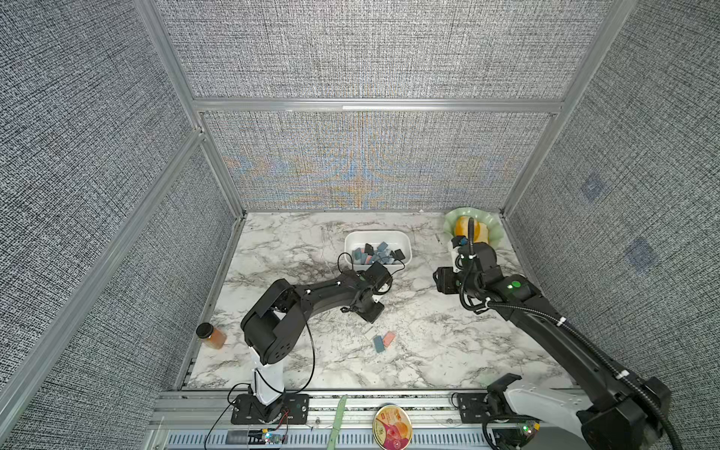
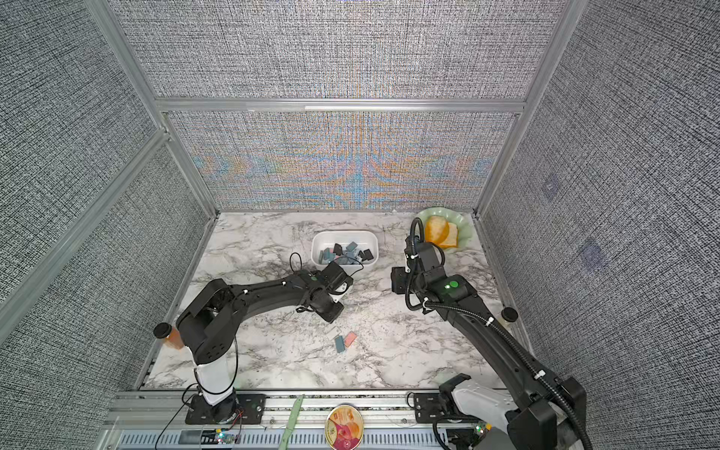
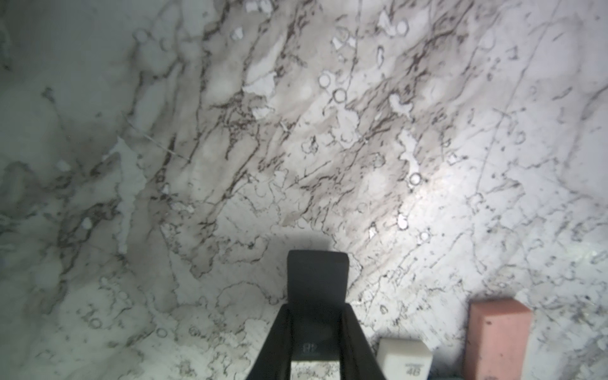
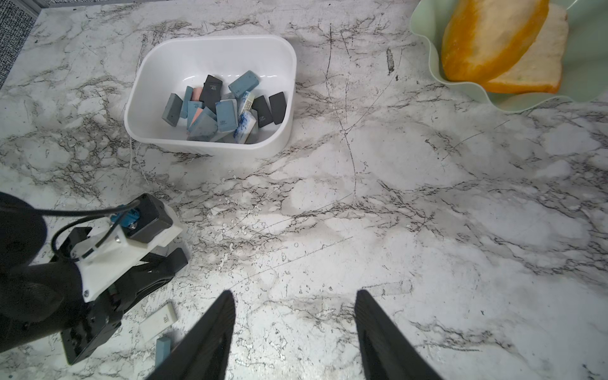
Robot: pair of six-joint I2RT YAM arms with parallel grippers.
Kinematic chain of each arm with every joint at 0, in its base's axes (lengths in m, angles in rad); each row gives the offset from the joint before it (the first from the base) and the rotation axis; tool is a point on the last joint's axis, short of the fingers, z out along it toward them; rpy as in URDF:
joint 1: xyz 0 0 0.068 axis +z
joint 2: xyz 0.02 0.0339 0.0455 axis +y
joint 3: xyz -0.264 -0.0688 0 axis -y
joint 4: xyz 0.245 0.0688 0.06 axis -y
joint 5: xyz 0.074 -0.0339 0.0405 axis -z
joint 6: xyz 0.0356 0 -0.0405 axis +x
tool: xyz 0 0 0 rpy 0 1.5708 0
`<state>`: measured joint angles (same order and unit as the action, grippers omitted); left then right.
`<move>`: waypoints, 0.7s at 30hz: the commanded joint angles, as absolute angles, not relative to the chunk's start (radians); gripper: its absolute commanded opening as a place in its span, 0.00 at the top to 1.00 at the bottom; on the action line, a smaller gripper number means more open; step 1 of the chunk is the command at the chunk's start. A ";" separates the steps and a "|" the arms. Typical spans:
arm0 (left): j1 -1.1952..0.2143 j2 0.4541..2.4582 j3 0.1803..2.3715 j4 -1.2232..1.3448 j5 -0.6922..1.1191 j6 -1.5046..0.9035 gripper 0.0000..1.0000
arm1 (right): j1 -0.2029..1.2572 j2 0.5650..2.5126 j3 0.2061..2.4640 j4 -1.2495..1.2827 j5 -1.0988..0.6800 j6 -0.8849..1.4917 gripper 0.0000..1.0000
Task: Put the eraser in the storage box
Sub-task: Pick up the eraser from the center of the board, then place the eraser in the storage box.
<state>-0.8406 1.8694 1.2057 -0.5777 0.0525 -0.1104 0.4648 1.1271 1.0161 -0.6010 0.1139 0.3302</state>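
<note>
A dark eraser [image 3: 317, 279] stands clamped between the closed jaws of the left gripper [image 3: 317, 307]. It sits low over the marble tabletop [image 4: 394, 214], a short way in front of the storage box [image 4: 197, 62]. Whether it is clear of the surface cannot be told.

Farther from the box than the held piece lie 3 loose pieces: a white eraser [image 3: 404, 357], a pink eraser [image 3: 498, 335] and a blue eraser [image 4: 163, 348]. The box already holds a heap of erasers [image 4: 223, 105].

The right gripper [image 4: 295, 294] hangs to the box's front and side, jaws apart and empty. A pale green dish [image 4: 424, 39] sits well apart from the box.

The step in hand looks like the pick, with the grasp made. The next move likely calls for a straight lift, a short carry over the box's near wall, then release.
</note>
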 commanded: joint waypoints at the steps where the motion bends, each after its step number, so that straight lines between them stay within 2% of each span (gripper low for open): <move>1: -0.839 1.857 1.219 -0.584 0.060 -0.126 0.81 | 0.465 1.130 1.020 -0.600 0.113 0.341 0.38; 13: -0.836 1.829 1.358 -0.624 0.001 -0.194 0.81 | 0.463 1.131 1.024 -0.601 0.110 0.337 0.39; 21: -0.790 1.877 1.543 -0.667 -0.030 -0.222 0.81 | 0.462 1.126 1.018 -0.601 0.105 0.338 0.38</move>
<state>-0.8059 1.8584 1.4990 -0.6407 -0.0101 -0.2047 0.4618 1.1294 1.0183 -0.6010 0.1135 0.3298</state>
